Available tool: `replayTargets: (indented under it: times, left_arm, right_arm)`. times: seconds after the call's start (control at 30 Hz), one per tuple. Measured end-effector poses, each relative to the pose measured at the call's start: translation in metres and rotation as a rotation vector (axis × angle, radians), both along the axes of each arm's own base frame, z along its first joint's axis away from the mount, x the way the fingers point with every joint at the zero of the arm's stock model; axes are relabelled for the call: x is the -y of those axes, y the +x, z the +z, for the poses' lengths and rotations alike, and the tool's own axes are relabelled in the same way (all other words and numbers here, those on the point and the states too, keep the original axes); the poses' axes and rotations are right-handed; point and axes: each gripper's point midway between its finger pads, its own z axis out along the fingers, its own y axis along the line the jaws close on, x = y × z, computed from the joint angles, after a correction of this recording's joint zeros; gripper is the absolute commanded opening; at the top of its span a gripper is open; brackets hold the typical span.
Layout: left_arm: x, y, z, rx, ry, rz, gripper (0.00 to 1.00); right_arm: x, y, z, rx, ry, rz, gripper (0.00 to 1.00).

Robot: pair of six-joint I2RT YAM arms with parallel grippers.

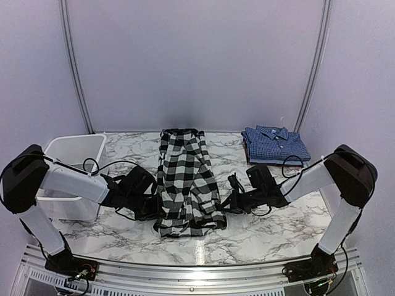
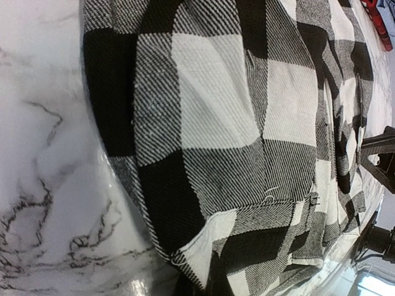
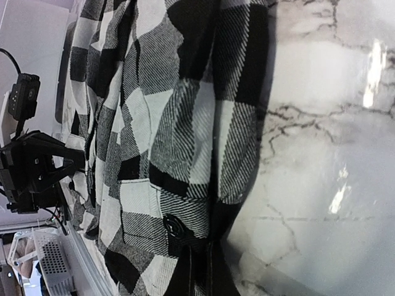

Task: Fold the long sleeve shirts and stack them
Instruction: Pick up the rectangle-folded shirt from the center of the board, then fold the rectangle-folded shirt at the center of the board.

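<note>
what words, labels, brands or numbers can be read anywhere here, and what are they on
No text can be read in any view.
Black-and-white checked shirt: only the check pattern shows, no lettering or tag.
Blue shirt: no label visible.
White bin: plain.
Black button on the checked shirt: any marking is too small to read.

No legible text, label, brand, number or sign in any view. Nothing readable on the black-and-white check shirt [image 1: 185,179], the blue checked shirt [image 1: 274,143] or the white bin [image 1: 68,208].
</note>
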Motion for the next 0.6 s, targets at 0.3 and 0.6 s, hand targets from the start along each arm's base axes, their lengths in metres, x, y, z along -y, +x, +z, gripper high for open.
replayTargets:
  times: [0.3, 0.6]
  left_arm:
    - [-0.003, -0.021, 0.021, 0.003, -0.029, -0.036, 0.0]
    - [0.011, -0.002, 0.056, 0.038, -0.084, -0.03, 0.0]
  right_arm:
    - [0.001, -0.023, 0.025, 0.013, 0.006, 0.033, 0.0]
    - [-0.017, 0.004, 0.061, 0.059, 0.037, 0.031, 0.0]
